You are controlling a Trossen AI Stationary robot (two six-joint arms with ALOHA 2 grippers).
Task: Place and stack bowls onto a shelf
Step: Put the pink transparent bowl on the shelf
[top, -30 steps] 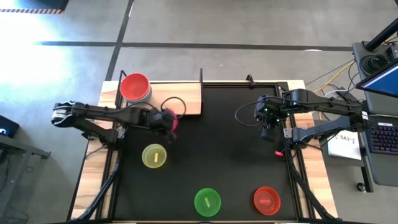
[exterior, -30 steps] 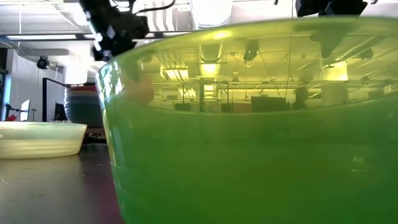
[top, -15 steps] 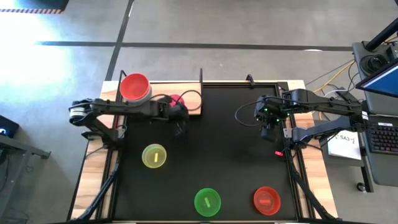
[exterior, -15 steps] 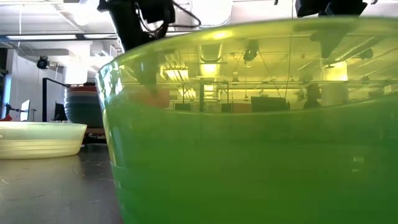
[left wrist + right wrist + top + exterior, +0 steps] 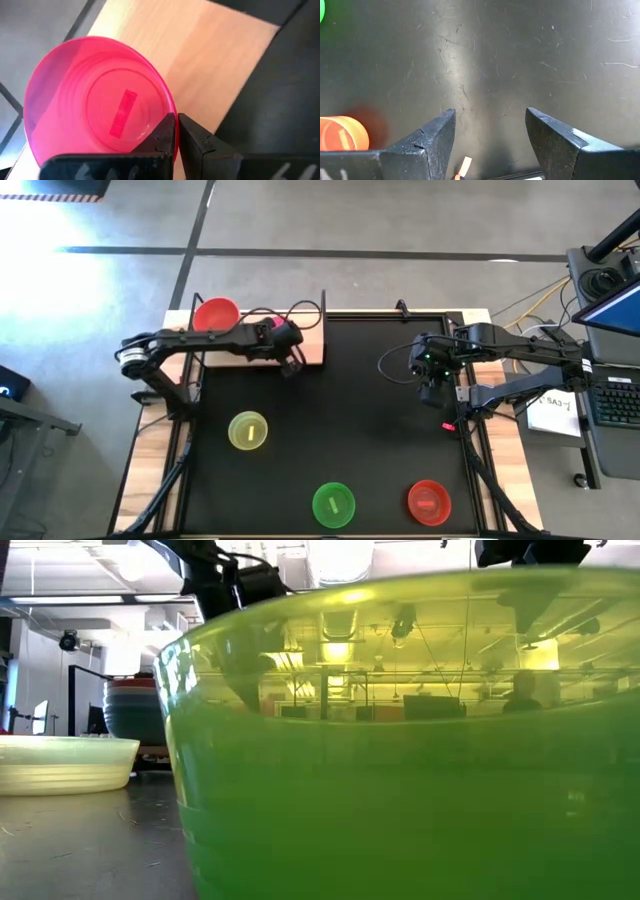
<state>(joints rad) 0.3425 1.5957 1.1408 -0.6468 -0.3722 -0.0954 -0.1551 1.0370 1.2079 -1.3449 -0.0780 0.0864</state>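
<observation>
The magenta bowl [image 5: 95, 100] is in my left gripper [image 5: 175, 120], over the light-wood shelf [image 5: 215, 55]. From above only a sliver of this bowl [image 5: 265, 327] shows beside the left gripper [image 5: 277, 333]. A stack of bowls topped by a red one [image 5: 215, 314] stands on the shelf's [image 5: 310, 345] left end. The yellow bowl [image 5: 248, 430], the green bowl [image 5: 333, 503] and another red bowl [image 5: 428, 502] sit upright on the black table. My right gripper [image 5: 428, 388] hangs open over the table's right side, touching nothing [image 5: 490, 125]. My left gripper pinches the magenta bowl's rim [image 5: 167, 107], one finger [image 5: 162, 132] inside the bowl and the other [image 5: 197, 137] outside. The bowl stays upright, mouth up, above the shelf board. Whether its bottom rests on the board, I cannot tell.
In the low view the green bowl [image 5: 400, 760] fills most of the picture, with the yellow bowl [image 5: 60, 762] to its left and the bowl stack [image 5: 135, 710] behind. Black frame posts [image 5: 324, 305] rise at the shelf's right end. Bare shelf lies right of the stack.
My left gripper has carried the magenta bowl from above the table near the yellow bowl toward the far edge, onto the area over the shelf, right of the red-topped stack. The arm has swung and stretched out along the shelf. It has stayed shut on the bowl.
</observation>
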